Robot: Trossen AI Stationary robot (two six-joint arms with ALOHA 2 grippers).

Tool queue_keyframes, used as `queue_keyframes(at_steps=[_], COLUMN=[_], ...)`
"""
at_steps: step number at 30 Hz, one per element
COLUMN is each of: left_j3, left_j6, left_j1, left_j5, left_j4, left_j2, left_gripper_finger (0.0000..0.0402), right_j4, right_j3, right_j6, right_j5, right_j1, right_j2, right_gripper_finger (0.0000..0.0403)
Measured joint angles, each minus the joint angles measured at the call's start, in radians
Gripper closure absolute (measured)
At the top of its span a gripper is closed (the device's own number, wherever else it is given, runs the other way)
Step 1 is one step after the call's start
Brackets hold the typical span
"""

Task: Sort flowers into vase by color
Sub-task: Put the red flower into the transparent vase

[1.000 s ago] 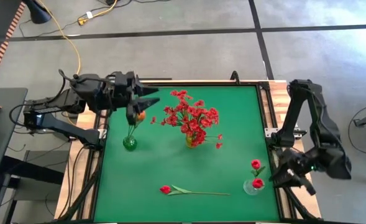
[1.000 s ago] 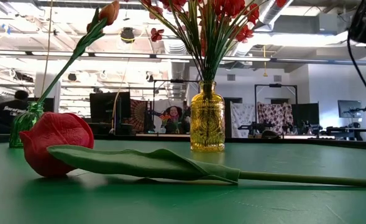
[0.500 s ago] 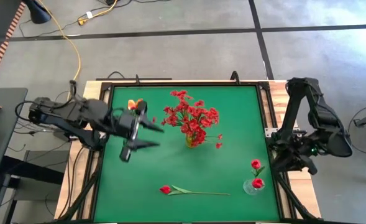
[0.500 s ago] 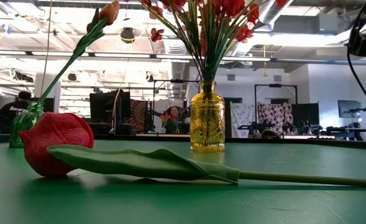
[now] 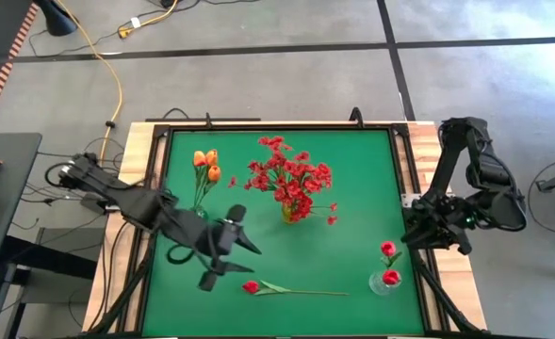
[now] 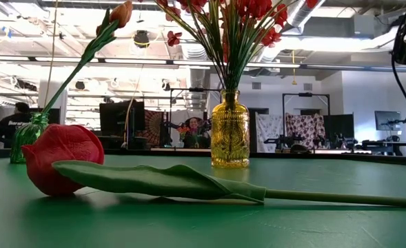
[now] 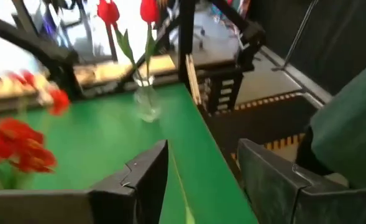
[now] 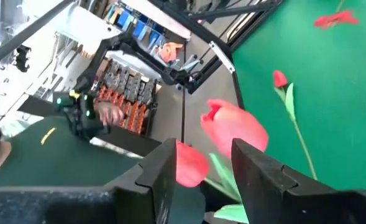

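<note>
Having left orange tulips (image 5: 206, 166), left end effector (image 5: 235, 256) near red tulip (image 5: 251, 287)

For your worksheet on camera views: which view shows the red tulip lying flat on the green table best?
The low view: the lying red tulip fills the foreground, bud, leaf and stem all clear. The high view shows the whole flower, but small, near the left gripper. Neither wrist view clearly shows it.

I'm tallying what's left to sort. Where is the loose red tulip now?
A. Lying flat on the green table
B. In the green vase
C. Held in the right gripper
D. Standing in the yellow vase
A: the red tulip lies on its side on the table, near the open left gripper.
</note>
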Motion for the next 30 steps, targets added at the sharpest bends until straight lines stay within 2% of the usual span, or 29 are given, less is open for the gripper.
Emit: queue_keyframes(at_steps=[4, 7, 11, 15, 19, 30], left_j3=[0.0, 0.0, 0.0, 0.0, 0.002, 0.001], left_j6=[-0.073, -0.111, -0.17, -0.188, -0.218, -0.11], left_j1=[0.001, 0.002, 0.003, 0.002, 0.001, 0.033], left_j5=[0.044, 0.038, -0.009, -0.098, -0.122, -0.117], left_j4=[0.003, 0.005, 0.004, 0.005, 0.028, 0.017], left_j2=[0.041, 0.054, 0.057, 0.056, 0.093, 0.33], left_gripper_finger=[0.0219, 0.0219, 0.0219, 0.0219, 0.0219, 0.0219], right_j4=[-0.005, -0.007, -0.005, 0.002, 0.049, 0.395], right_j3=[0.0, 0.0, 0.0, 0.0, 0.0, 0.0], right_j6=[-0.002, -0.002, -0.038, -0.123, -0.184, -0.595], right_j5=[0.023, 0.031, 0.029, 0.03, 0.03, 0.03], right_j1=[-0.037, -0.076, -0.128, -0.179, -0.232, -0.388], right_j2=[-0.002, -0.003, -0.01, -0.021, -0.022, 0.018], right_gripper_finger=[0.0223, 0.0223, 0.0223, 0.0223, 0.0223, 0.0223])
